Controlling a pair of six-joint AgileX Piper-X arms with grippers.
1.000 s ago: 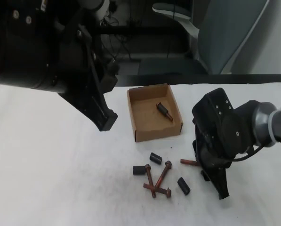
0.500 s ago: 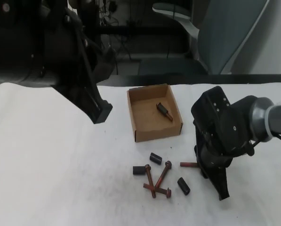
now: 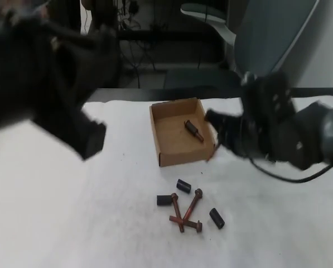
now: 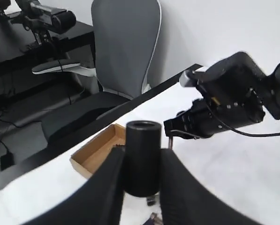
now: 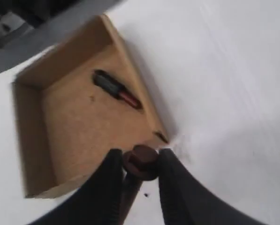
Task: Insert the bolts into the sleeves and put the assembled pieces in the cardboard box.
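White-covered tabletop (image 3: 127, 240), with a grey office chair (image 3: 266, 39) and dark desks behind. An open brown cardboard box (image 3: 155, 120) sits centre frame in the high view. One assembled piece (image 3: 194, 130), a black sleeve on a reddish bolt, lies inside it toward the right wall. Lower centre, below the box: three loose black sleeves (image 3: 183, 186) and three loose rusty bolts (image 3: 193, 204), the bolts crossing one another. The left gripper (image 4: 142, 161) hangs above the tabletop at the left of the high frame, clamped narrow on a black cylindrical sleeve (image 4: 142, 136). This sleeve stands lengthwise between the fingers, its open bore pointing out past the fingertips. The right gripper (image 5: 140, 157) is just off the box's near right corner, closed on a rust-red bolt (image 5: 140, 164). The head sits at the fingertips and what looks like the shank runs back between them; the shank tip is hidden. Judgement: the step in hand is mating these two. The sleeve lies well apart from the bolt, leftward across the box, and their long axes are not yet lined up. The next move turns on the shank end, not the head, meeting the bore.
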